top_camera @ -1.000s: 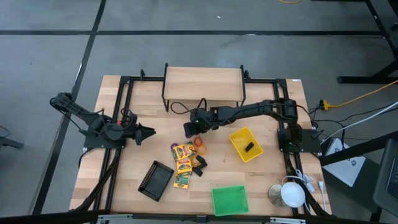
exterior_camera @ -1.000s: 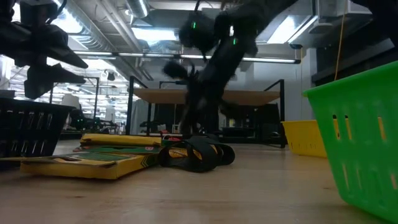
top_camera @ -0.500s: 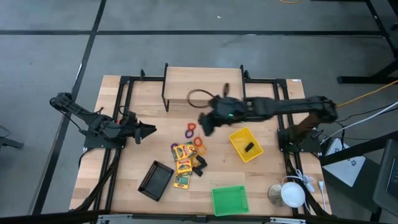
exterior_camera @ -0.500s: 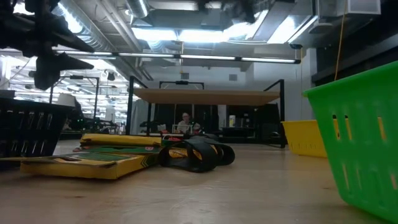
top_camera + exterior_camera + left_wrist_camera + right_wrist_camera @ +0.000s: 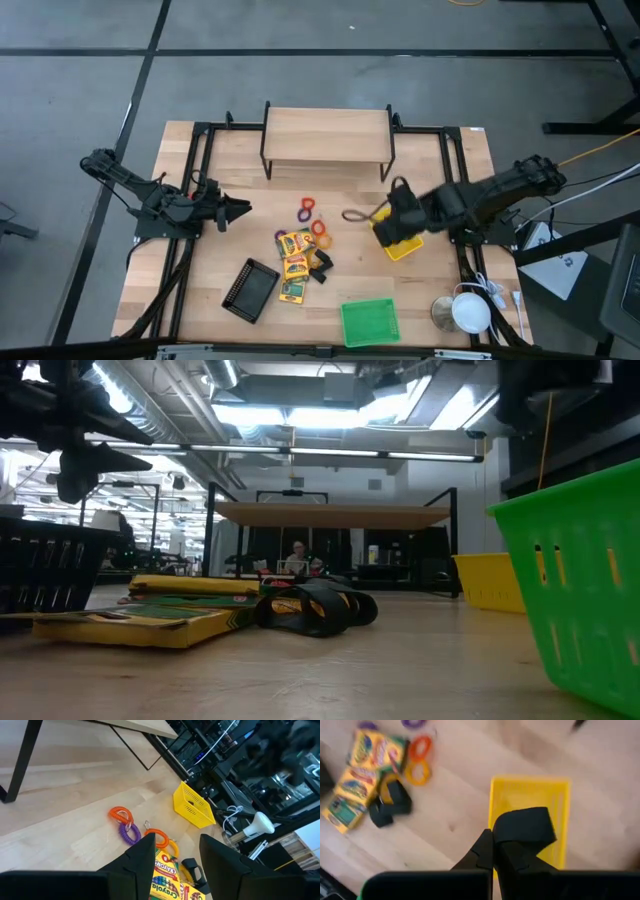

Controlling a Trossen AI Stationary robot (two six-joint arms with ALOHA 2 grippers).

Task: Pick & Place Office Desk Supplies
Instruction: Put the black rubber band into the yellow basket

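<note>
Yellow crayon boxes [image 5: 293, 262] lie flat mid-table with black clips [image 5: 320, 266] beside them. Purple and orange rings [image 5: 307, 208] and red and yellow rings [image 5: 322, 231] lie just beyond. My right gripper [image 5: 402, 218] hangs over the yellow bin [image 5: 404, 246], pointing steeply down and shut on a black clip [image 5: 522, 827]. My left gripper [image 5: 243, 209] waits at the table's left, raised and open. In its wrist view its fingers [image 5: 177, 865] frame the rings [image 5: 125, 825] from afar. My right gripper pinches the black clip by one edge [image 5: 498, 838], at the free ends of its shut fingers [image 5: 485, 852]. The fingers come from above, slanting down. The clip sticks out beyond the tips, clear of the yellow bin [image 5: 530, 795] below it.
A black mesh tray [image 5: 250, 290] lies at the near left and a green bin [image 5: 369, 322] at the near edge. A wooden riser [image 5: 327, 135] stands at the far side. A cup with a white object [image 5: 465, 312] sits at the near right corner.
My right gripper has risen from beside the rings and swung toward the table's right edge, tipping more steeply down, and now hangs over the yellow bin. The purple and orange rings, which it covered before, now show.
</note>
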